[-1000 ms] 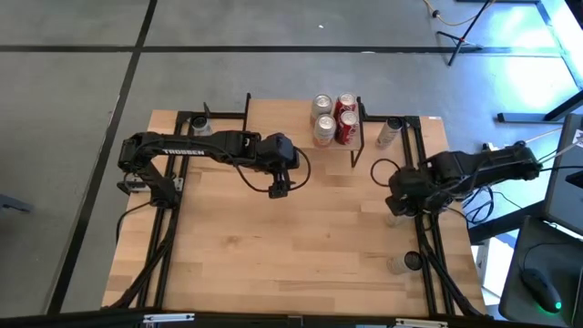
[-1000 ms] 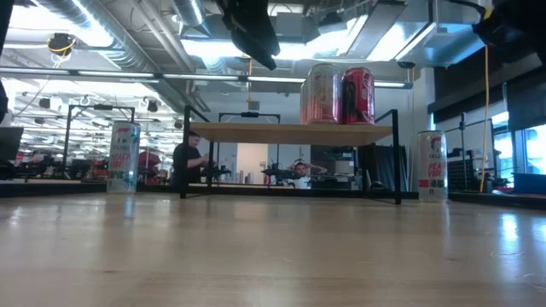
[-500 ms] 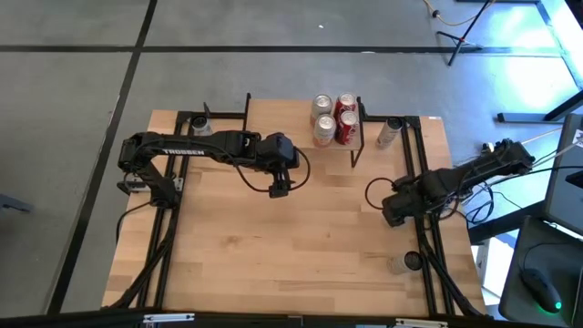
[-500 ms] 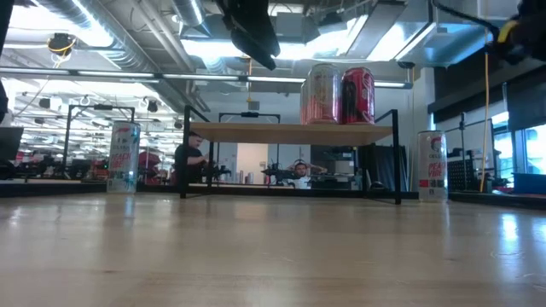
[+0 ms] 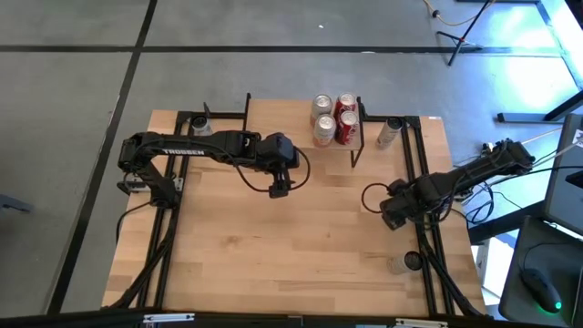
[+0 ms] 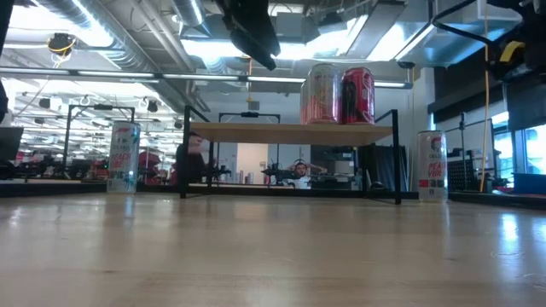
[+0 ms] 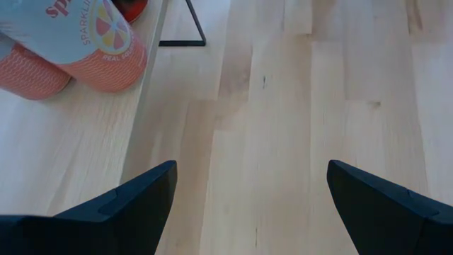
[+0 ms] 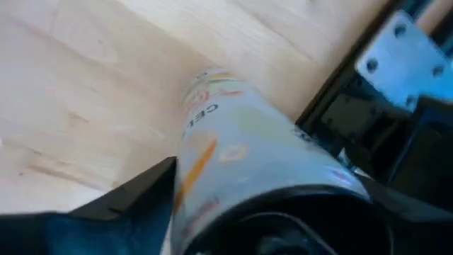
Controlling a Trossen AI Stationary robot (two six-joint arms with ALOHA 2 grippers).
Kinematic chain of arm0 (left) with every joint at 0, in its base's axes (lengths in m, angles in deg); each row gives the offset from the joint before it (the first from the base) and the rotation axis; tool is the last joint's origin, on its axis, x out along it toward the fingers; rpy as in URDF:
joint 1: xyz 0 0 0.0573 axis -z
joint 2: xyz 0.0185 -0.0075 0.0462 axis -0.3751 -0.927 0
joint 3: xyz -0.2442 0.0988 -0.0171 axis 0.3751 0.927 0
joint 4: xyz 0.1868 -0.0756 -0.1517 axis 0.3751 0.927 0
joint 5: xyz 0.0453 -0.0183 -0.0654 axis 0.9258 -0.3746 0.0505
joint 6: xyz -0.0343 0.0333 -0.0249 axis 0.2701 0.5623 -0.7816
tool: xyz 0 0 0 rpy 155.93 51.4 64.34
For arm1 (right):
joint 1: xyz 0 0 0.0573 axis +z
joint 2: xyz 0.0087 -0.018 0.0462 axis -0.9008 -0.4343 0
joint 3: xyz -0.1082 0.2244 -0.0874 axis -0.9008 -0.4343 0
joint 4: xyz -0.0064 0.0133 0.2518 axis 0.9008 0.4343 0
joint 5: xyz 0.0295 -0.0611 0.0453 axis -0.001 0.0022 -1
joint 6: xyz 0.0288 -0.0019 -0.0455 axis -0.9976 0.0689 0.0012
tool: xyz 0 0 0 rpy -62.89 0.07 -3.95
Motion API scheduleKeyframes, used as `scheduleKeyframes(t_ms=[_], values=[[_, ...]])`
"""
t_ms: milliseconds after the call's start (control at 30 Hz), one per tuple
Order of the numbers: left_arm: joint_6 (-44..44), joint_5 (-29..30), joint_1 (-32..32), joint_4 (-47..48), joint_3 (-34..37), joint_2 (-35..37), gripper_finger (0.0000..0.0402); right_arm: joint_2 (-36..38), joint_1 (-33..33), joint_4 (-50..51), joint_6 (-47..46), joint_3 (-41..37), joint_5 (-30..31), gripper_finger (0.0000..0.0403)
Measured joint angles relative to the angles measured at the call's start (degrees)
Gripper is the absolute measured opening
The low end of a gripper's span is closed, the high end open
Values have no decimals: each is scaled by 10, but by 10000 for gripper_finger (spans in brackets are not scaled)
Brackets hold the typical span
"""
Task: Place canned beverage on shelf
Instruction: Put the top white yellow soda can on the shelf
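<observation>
The shelf [image 5: 282, 123] stands at the table's far side, its light wooden top [image 6: 290, 132] on thin black legs. Several cans [image 5: 332, 118] stand on its right end, red and pale ones [image 6: 337, 94]. My left gripper [image 5: 278, 189] hovers open and empty over the table a little in front of the shelf. My right gripper [image 5: 390, 219] is open near the table's right edge. A silver can with orange marks [image 8: 241, 156] stands upright on the table between its fingers in the right wrist view. It is hidden in the high view [image 5: 401, 262], under the gripper. I see no touch.
A white can with red print [image 6: 432, 166] stands at the far right [image 5: 390, 132], and another can [image 6: 124, 156] stands at the far left [image 5: 202, 123]. Black frame rails [image 5: 424, 246] with a metal bracket [image 8: 403, 64] run beside the silver can. People show in the room behind.
My right gripper has come down, toward the silver can at the right. The cans and the shelf have stayed where they were.
</observation>
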Motion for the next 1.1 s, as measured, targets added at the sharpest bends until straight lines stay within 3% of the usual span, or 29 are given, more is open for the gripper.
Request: scheduleKeyframes(t_ms=[133, 367, 600, 800, 967, 1100], values=[[-51, 0, 0, 0, 0, 0, 353, 1, 0, -11, 73, 1, 17, 238], [-131, -51, 6, 0, 0, 0, 353, 1, 0, -16, 220, 2, 35, 238], [-183, -111, 50, 3, 0, 7, 353, -1, 0, -52, 391, 41, 72, 243], [-204, -159, 115, 19, -1, 7, 353, -10, 0, -168, 532, 103, 76, 239], [-206, -220, 144, 17, 0, 23, 353, -85, -12, -220, 593, 178, 80, 239], [-167, -212, 160, 39, 18, 70, 353, -189, -38, -200, 664, 276, 105, 239]])
